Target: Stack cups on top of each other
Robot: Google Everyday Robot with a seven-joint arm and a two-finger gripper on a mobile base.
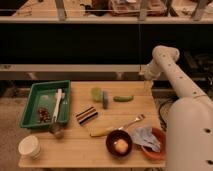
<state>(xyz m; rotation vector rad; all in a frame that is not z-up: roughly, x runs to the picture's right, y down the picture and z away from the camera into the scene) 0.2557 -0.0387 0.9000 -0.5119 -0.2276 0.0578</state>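
the two-finger gripper (146, 84) hangs spread and empty over the wooden table's (75, 150) far right edge, so it had best travel left to the lime-green plastic cup (96, 93) at mid-table, pinch one wall squarely, then carry it to the cream-white ribbed cup (29, 146) at the near left corner.

The gripper (146, 82), fingers apart, is hanging near the back right corner of the table (75, 150), with bare wood lying in front of it. The lime-green cup (96, 93) and the greyish cup (105, 99) are touching. A small green object (123, 98) is blocking one side, and the green tray (47, 84) is standing near on the other.
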